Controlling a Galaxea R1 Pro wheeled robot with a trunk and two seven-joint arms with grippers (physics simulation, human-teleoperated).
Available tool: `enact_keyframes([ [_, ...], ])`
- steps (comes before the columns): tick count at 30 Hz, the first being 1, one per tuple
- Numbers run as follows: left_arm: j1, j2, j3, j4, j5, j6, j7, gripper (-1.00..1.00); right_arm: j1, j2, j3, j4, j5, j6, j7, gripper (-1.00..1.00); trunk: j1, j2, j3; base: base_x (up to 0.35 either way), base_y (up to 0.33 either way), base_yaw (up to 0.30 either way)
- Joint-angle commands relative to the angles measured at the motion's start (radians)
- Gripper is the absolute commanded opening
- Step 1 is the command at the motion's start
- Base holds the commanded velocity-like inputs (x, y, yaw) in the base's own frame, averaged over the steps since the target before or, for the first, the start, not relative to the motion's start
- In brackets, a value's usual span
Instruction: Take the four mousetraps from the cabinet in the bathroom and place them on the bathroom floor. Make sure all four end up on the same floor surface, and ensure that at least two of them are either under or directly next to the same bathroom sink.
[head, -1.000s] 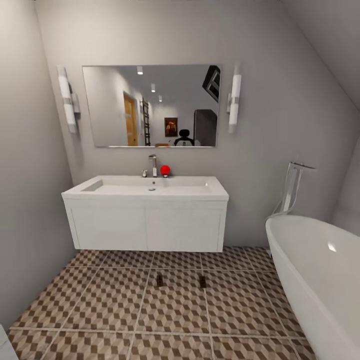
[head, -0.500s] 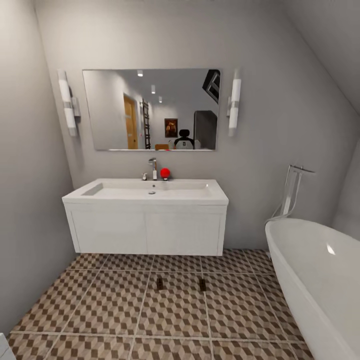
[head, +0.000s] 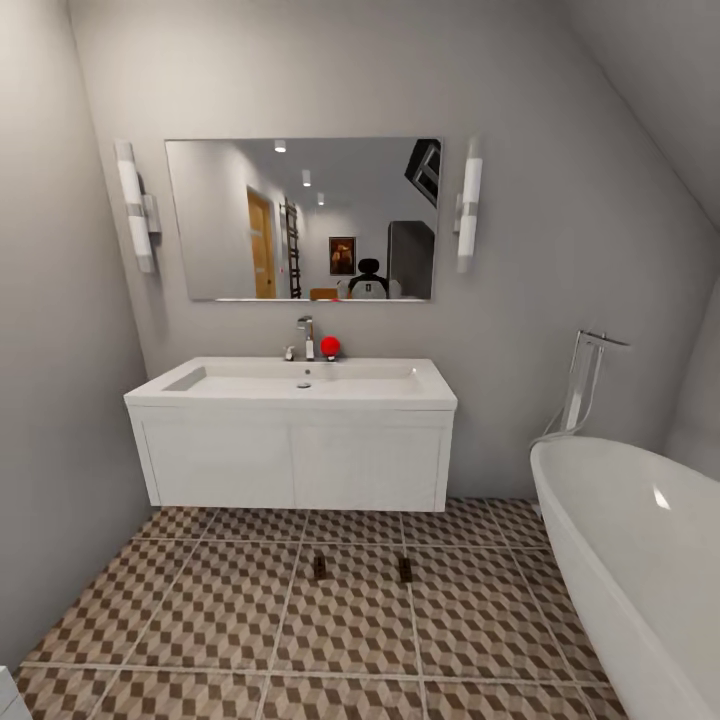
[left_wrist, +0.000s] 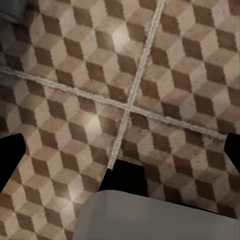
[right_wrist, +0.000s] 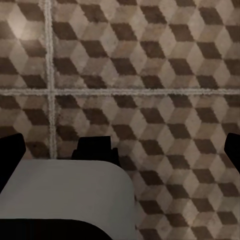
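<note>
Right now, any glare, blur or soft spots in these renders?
Head view: sharp; a small highlight on the bathtub, wall lights bright, two mousetraps tiny and dark. Both wrist views: bathroom floor soft and grainy, with pale sheen patches; fingertips black, without detail.

two mousetraps (head: 319, 565) (head: 404, 567), one sink (head: 300, 385), one mirror (head: 302, 219), two wall lamps (head: 136, 205) (head: 469, 208), one bathtub (head: 630, 560).
</note>
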Motion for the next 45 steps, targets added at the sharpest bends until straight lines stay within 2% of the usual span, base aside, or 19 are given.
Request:
enact_keyframes([
  [1, 0.0, 0.0, -0.003, 0.001, 0.006, -0.004, 0.001, 1.0, -0.002, 0.0, -0.006, 0.003, 0.004, -0.006, 0.001, 1.0, 0.0, -0.001, -0.001, 0.0, 0.0, 0.0],
  [25, 0.0, 0.0, -0.003, 0.0, 0.004, -0.007, 0.003, 1.0, -0.001, 0.008, -0.001, 0.003, 0.014, 0.0, 0.004, 1.0, 0.0, -0.001, -0.001, 0.0, 0.0, 0.01],
  [45, -0.001, 0.006, -0.007, -0.005, -0.008, -0.009, 0.003, 1.0, -0.001, 0.014, 0.001, 0.004, 0.014, 0.004, 0.003, 1.0, 0.0, -0.001, -0.001, 0.0, 0.0, 0.249],
])
